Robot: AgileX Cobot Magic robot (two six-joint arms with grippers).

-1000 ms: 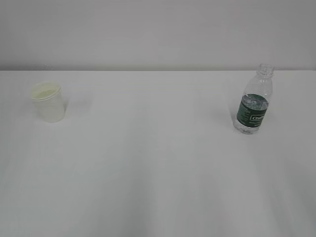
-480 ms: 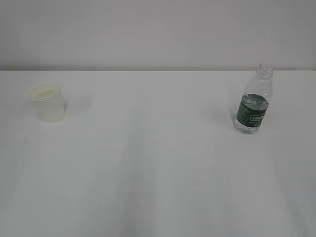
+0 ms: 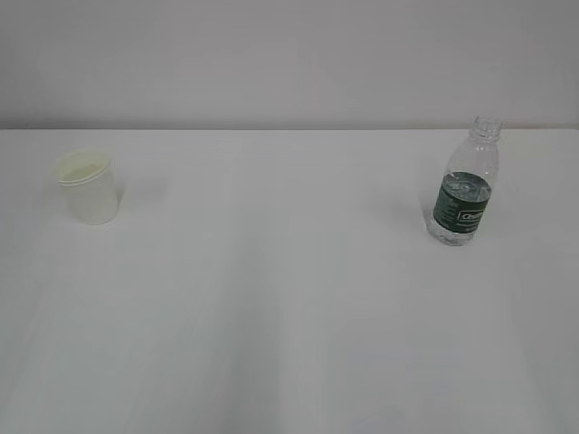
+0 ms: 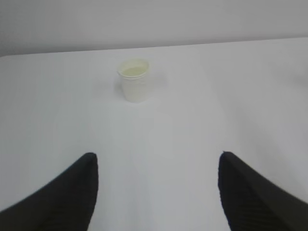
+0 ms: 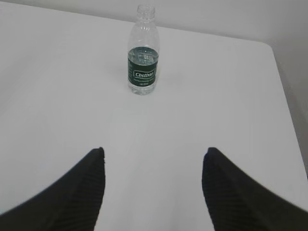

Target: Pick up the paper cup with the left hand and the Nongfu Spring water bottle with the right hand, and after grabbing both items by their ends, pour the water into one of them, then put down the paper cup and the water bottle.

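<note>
The exterior view shows the small cream paper cup (image 3: 88, 186) standing far left on the white table (image 3: 271, 298) and the clear ribbed plastic bottle with green label (image 3: 466, 194) upright far right, but no arms. The left wrist view adds the black left gripper (image 4: 156, 185), spread wide and empty, well before the cup (image 4: 134, 80). The right wrist view shows the black right gripper (image 5: 153, 180) also spread, the bottle (image 5: 143, 52) ahead, uncapped, with water (image 5: 143, 57) low inside.

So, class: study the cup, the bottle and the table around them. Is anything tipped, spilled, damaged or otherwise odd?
Nothing stands out. The paper cup stands upright at the left of the table, the water bottle upright at the right, uncapped with water in its lower part. No puddle shows, and neither looks dented.
</note>
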